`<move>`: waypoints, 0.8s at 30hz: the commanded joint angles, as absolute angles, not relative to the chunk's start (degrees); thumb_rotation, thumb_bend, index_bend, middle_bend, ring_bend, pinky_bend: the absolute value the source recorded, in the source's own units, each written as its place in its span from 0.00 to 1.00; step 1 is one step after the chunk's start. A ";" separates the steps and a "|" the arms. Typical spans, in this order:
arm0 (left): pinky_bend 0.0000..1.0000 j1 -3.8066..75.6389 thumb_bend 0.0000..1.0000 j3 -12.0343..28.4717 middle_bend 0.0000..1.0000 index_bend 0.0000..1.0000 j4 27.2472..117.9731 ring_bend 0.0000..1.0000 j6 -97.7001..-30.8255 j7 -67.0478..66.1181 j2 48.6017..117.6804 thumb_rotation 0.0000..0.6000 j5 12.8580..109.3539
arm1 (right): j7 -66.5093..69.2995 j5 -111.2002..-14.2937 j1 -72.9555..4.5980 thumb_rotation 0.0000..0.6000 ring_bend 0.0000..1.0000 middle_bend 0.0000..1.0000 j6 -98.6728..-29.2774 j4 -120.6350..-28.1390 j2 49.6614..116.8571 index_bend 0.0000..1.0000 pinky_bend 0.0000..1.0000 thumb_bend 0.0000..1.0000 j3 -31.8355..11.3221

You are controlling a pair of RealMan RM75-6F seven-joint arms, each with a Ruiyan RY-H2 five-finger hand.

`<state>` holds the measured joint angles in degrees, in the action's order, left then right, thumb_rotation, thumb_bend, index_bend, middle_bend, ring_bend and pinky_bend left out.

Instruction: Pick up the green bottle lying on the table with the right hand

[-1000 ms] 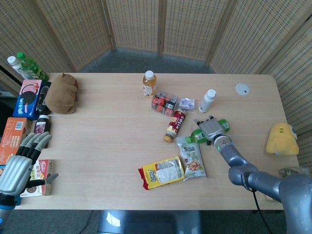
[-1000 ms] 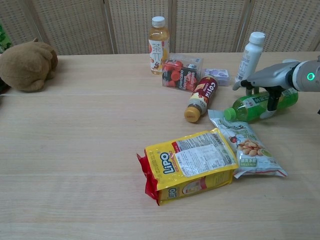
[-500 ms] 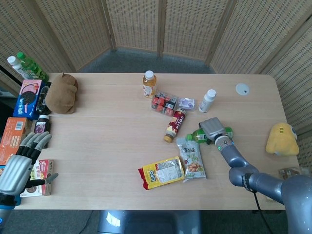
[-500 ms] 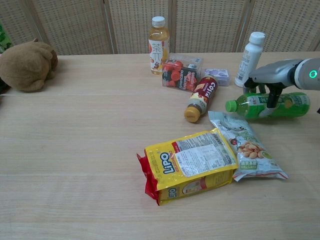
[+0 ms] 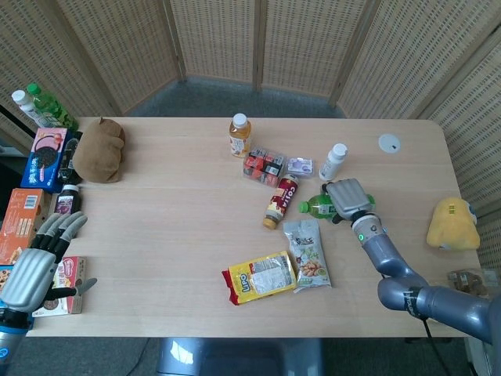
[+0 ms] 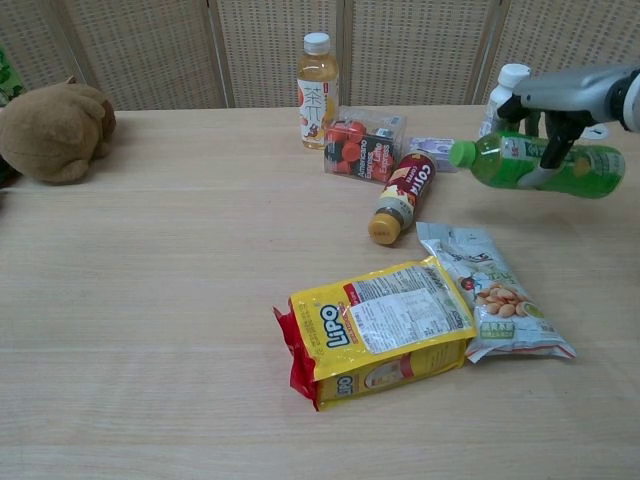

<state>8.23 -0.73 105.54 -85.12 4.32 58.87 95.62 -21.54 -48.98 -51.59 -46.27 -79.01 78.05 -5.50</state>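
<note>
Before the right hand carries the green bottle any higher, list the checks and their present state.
1. Right hand grips the green plastic bottle: ok.
2. Bottle off the wooden table: ok, chest view shows it raised.
3. Bottle level: ok, roughly horizontal.
4. Clear of the white bottle behind: cannot tell.
5. Clear of the green-white snack bag below: ok.
6. Left hand out of the way: ok.

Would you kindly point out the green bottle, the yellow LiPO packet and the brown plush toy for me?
green bottle [image 6: 510, 162], chest view, on the labelled body left of the fingers.
yellow LiPO packet [image 6: 385, 322], chest view, on the middle of its top face.
brown plush toy [image 6: 52, 128], chest view, on the middle of its body.
</note>
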 commanded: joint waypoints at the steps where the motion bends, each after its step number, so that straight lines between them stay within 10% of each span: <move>1: 0.00 8.25 0.00 -0.78 0.00 0.00 105.51 0.00 -84.97 4.35 59.07 1.00 95.51 | -20.41 -51.27 -50.81 1.00 0.99 1.00 -49.44 -83.65 74.52 0.65 0.72 0.29 -7.91; 24: 0.00 7.19 0.00 -1.79 0.00 0.00 104.88 0.00 -85.48 5.10 60.15 1.00 95.40 | -21.61 -50.27 -55.21 1.00 1.00 1.00 -51.79 -96.14 61.70 0.67 0.72 0.30 -18.38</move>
<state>7.22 -1.79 104.87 -85.47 5.10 60.16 95.40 -21.54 -50.35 -55.12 -51.84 -96.12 61.78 -18.28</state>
